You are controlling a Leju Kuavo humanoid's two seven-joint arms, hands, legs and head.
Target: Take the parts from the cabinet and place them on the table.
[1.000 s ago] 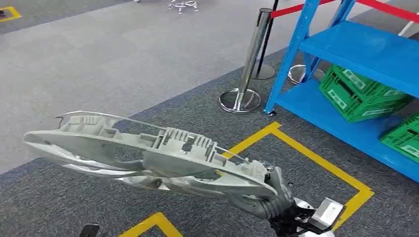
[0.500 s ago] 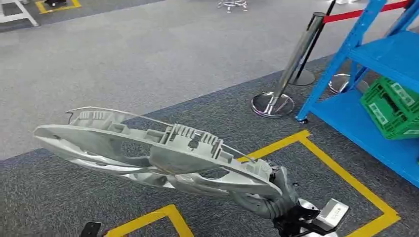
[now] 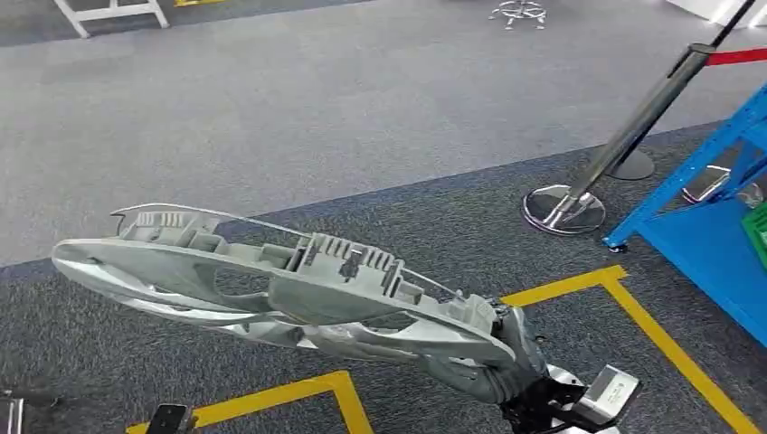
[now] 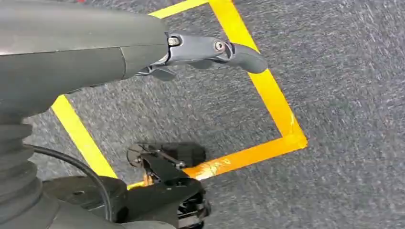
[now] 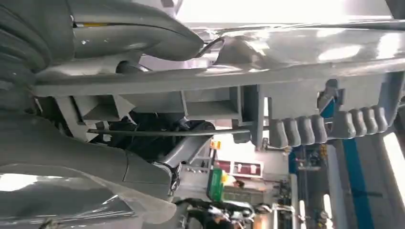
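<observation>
A large grey plastic part [image 3: 271, 280], long and curved with ribs and clips, hangs over the carpet across the lower middle of the head view. My right hand [image 3: 493, 366] grips it at its right end, fingers wrapped under its edge. The right wrist view looks close along the part's ribbed underside [image 5: 286, 81]. The blue cabinet [image 3: 714, 235] stands at the right edge, apart from the part. My left hand [image 4: 143, 47] hangs over the floor with its fingers [image 4: 239, 52] stretched out and nothing in them.
A chrome stanchion [image 3: 633, 127] with a round base [image 3: 563, 208] stands left of the cabinet, carrying a red belt [image 3: 737, 56]. Yellow tape lines [image 3: 633, 307] mark the dark carpet. A white frame [image 3: 108, 11] stands far off at the upper left on the grey floor.
The camera has turned to the left: cabinet, stanchion and tape lines slide toward the right edge. The part stays in my right hand at the same place in the picture.
</observation>
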